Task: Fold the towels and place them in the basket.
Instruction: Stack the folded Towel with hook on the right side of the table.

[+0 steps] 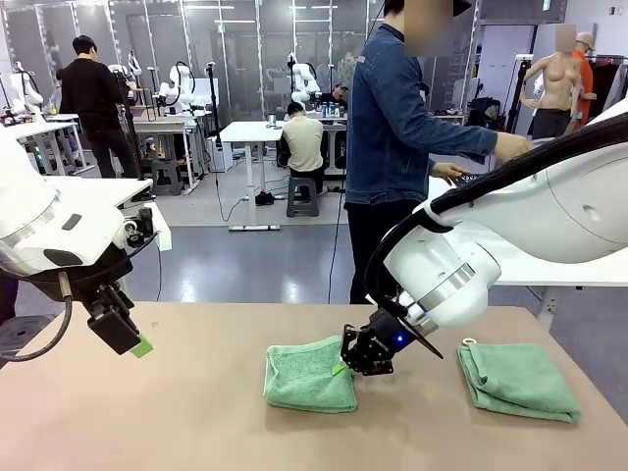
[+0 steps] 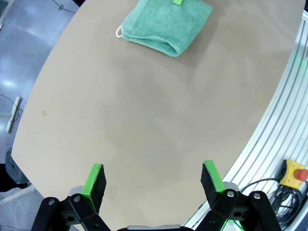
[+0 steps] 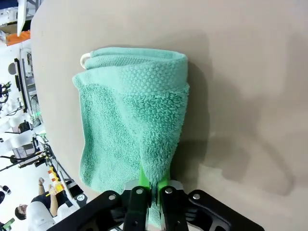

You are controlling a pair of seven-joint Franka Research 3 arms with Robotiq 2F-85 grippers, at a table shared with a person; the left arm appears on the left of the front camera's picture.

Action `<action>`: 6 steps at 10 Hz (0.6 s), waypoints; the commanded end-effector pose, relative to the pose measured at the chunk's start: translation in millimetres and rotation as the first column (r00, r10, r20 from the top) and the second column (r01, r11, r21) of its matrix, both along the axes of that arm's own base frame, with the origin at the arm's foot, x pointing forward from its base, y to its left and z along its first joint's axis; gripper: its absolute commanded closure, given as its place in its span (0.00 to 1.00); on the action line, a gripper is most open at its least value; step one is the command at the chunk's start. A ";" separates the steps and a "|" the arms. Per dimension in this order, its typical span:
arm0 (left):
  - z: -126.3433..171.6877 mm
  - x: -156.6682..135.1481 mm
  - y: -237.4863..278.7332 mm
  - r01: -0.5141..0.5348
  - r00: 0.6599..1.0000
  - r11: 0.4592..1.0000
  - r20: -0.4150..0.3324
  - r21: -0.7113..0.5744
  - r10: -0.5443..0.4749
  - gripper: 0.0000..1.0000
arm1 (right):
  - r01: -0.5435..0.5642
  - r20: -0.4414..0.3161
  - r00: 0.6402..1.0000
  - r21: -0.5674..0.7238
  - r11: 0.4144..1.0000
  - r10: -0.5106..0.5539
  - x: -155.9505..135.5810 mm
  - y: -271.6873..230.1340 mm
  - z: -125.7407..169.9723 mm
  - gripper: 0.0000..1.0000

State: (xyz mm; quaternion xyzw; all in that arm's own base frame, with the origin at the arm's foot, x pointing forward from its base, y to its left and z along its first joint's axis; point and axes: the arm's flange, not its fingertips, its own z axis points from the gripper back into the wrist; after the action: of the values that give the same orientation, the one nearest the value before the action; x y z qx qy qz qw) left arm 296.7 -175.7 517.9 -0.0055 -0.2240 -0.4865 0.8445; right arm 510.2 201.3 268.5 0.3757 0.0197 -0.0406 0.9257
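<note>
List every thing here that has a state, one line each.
Left gripper: open, empty, above the table.
Right gripper: shut on the middle towel's edge.
Middle towel: folded, one edge pinched.
Right-hand towel: folded, lying flat, untouched.

Tan table (image 1: 196,422), yellow box with red button (image 2: 294,173)

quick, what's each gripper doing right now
Left gripper: open, holding nothing, above bare table.
Right gripper: shut on the edge of the middle towel.
</note>
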 end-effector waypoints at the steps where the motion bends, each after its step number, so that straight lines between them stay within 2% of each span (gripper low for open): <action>1: -0.7 1.0 -2.7 -0.014 1.000 1.000 0.014 0.007 0.014 0.00 | 0.006 -0.002 1.000 -0.001 1.000 -0.006 0.8 -3.0 -0.7 1.00; 5: -0.7 1.0 -2.7 -0.014 1.000 1.000 0.014 0.007 0.014 0.00 | 0.006 -0.002 1.000 -0.001 1.000 -0.006 0.8 -3.0 -0.7 1.00; 6: -0.7 1.0 -2.7 -0.014 1.000 1.000 0.014 0.007 0.014 0.00 | 0.003 0.000 1.000 0.000 1.000 -0.003 0.5 -1.3 -0.1 0.93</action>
State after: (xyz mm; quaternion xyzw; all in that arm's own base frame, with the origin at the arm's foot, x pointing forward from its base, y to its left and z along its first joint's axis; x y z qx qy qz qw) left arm 296.7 -175.7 517.9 -0.0055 -0.2240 -0.4865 0.8445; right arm 510.7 200.1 268.4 0.3755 0.0193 -0.0418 0.9257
